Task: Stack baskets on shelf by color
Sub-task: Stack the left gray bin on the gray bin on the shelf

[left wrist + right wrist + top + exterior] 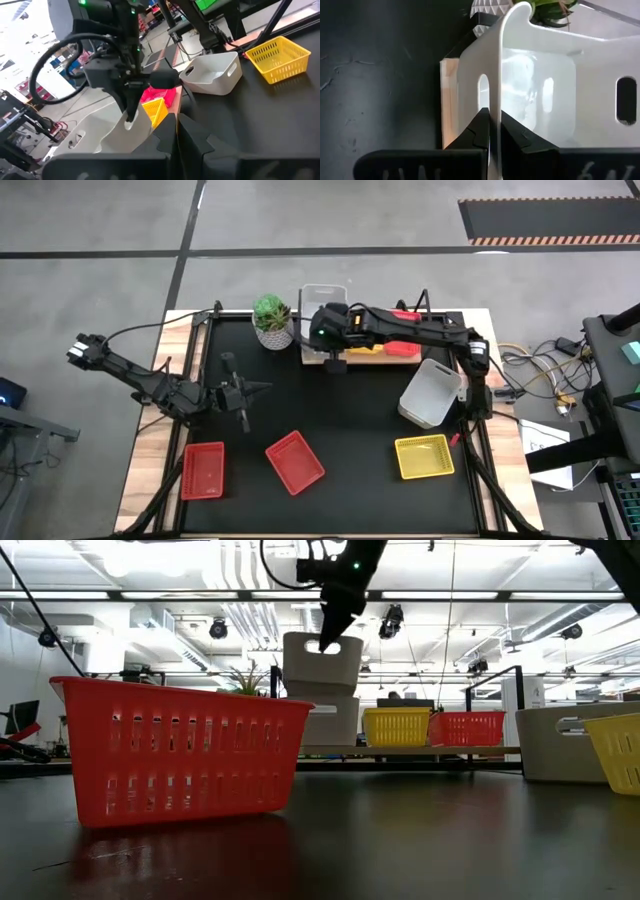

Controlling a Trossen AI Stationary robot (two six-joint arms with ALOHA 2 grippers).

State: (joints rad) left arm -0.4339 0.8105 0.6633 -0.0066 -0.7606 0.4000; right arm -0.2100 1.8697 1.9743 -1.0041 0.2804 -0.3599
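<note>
White basket [535, 95] is hanging by its wall, pinched in the right gripper [490, 131]; it needs lowering squarely onto the shelf's [405, 352] left-end white basket [322, 297].

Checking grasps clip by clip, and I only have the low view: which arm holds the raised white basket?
Observer: The right gripper, shut on the white basket's side wall.
Operator: And the left one?
Observer: The left gripper is shut and empty, over the mat's left half.
Operator: How many baskets lie loose on the mat?
Observer: Four: two red baskets, a yellow basket and a second white basket.
</note>
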